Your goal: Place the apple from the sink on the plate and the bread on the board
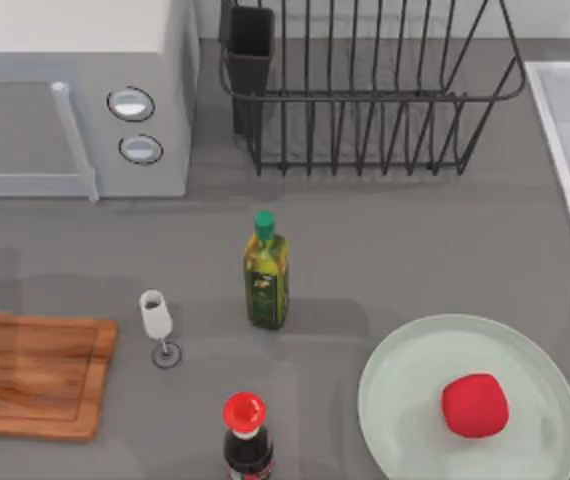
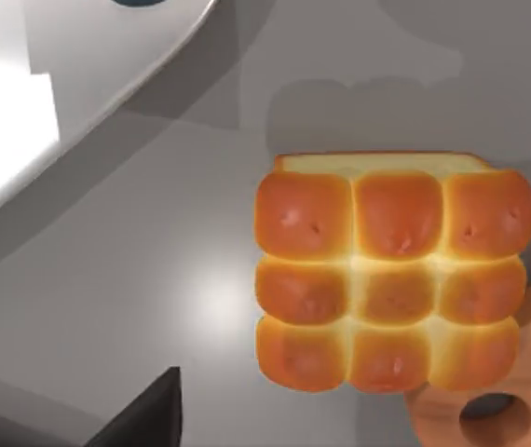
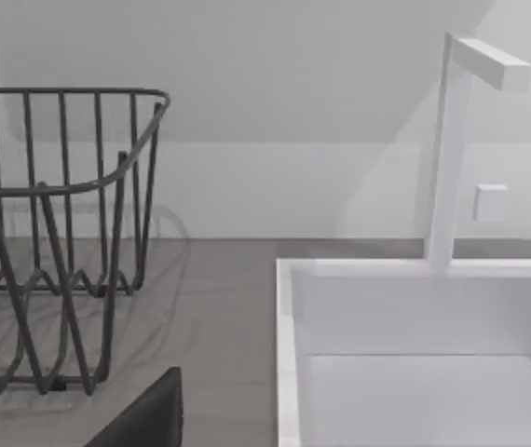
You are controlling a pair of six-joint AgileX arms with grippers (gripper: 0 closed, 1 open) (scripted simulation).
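A grey kitchen counter seen from above. The red apple [image 1: 475,405] rests on the pale green plate [image 1: 405,400] at the counter's lower right. The wooden board [image 1: 30,372] lies bare at the lower left. In the left wrist view, the golden bread [image 2: 393,277] sits on the counter, touching a board corner. The right wrist view faces the white sink [image 3: 415,317]. Whether either gripper's fingers are spread or pressed together cannot be told.
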